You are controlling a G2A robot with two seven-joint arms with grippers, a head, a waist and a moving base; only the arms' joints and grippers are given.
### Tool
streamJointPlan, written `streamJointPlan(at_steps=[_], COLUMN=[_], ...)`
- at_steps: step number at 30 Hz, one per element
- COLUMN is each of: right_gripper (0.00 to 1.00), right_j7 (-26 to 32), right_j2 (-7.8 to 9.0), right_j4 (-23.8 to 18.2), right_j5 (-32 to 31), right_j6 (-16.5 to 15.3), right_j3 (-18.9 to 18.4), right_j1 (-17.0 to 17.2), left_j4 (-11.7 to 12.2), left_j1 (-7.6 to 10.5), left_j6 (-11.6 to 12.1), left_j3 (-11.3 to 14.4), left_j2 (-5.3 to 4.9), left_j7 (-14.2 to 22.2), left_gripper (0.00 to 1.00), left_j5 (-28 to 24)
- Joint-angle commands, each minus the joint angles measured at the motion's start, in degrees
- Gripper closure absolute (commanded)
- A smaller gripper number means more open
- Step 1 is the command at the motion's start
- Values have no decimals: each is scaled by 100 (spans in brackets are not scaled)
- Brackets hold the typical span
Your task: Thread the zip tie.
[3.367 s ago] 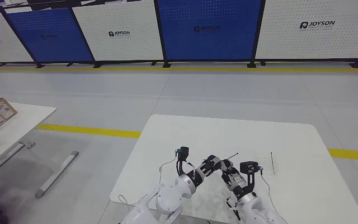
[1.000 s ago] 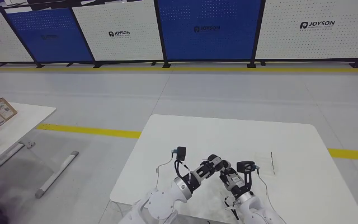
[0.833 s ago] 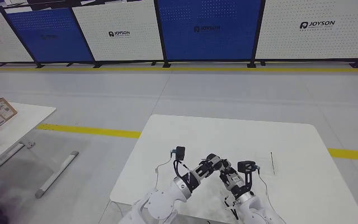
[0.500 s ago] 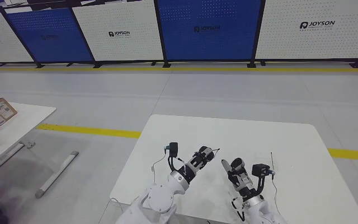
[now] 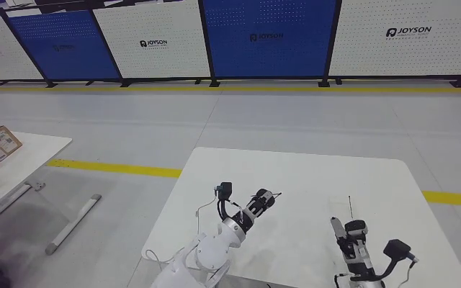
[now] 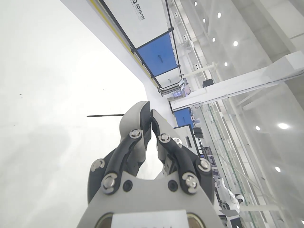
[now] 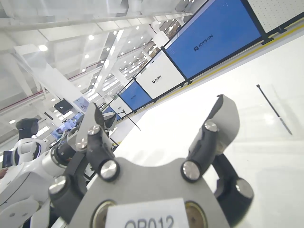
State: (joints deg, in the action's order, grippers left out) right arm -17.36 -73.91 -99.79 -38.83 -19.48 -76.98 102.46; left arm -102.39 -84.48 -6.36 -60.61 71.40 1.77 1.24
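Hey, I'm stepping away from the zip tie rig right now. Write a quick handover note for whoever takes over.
Grippers: the left gripper is shut on a thin black plastic zip tie, whose straight tail sticks out over the white table. The right gripper is open and empty, well apart from the left one.
Things: a second black zip tie lies flat on the table ahead of the right gripper.
Done: one tie is in hand.
Left: no loop shows, so the tail has yet to go through the head.
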Motion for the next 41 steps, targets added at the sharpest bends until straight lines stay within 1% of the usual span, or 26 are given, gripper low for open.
streamJointPlan(at_steps=[1, 12, 14, 18, 20, 22, 26, 28, 30, 32, 34, 36, 38, 39, 40, 41], right_gripper=[0, 0, 0, 0, 0, 0, 0, 0, 0, 0, 0, 0, 0, 0, 0, 0], right_j7=[1, 1, 83, 138, 83, 36, -26, -33, -122, -206, -232, -234, -198, -251, -275, -260], right_j2=[0, 0, -3, 7, 15, 23, 26, 20, 11, -1, -18, -34, -46, -57, -67, -78], right_j4=[1, 1, 15, 2, -42, -69, -158, -200, -219, -209, -164, -103, -35, -5, 22, 58], right_j5=[-4, -4, 124, 477, 610, 649, 835, 980, 1015, 1006, 1121, 1222, 1289, 1361, 1428, 1538], right_j6=[0, 0, 52, 29, 0, 17, 152, 270, 399, 494, 625, 753, 849, 905, 948, 982], right_j3=[1, 1, -22, -238, -379, -498, -722, -807, -881, -890, -891, -886, -887, -893, -887, -883], right_j1=[-2, -2, -30, -18, 30, 74, 140, 142, 124, 104, 35, -39, -121, -154, -189, -238], left_j4=[0, 0, 49, 110, 127, 116, 69, 51, 37, 54, 90, 133, 280, 362, 421, 421], left_j1=[0, 0, -12, -56, -94, -131, -231, -272, -305, -302, -288, -264, -232, -258, -258, -258], left_j6=[3, 3, 17, 52, 47, 36, 17, -50, -95, -166, -233, -221, 31, 138, 183, 183], left_j3=[-1, -1, -9, -97, -140, -210, -323, -386, -449, -486, -516, -536, -450, -352, -274, -274], left_j2=[1, 1, 7, 26, 29, 29, 40, 41, 52, 58, 73, 83, 82, 98, 111, 111], left_j7=[-2, -2, -57, -353, -359, -450, -670, -696, -820, -891, -1035, -1269, -1865, -2039, -2055, -2055], left_gripper=[100, 100, 100, 100, 100, 100, 100, 100, 100, 100, 100, 100, 100, 100, 100, 100], left_j5=[-2, -2, -41, -175, -301, -347, -523, -633, -767, -804, -860, -731, 194, 369, 425, 425])
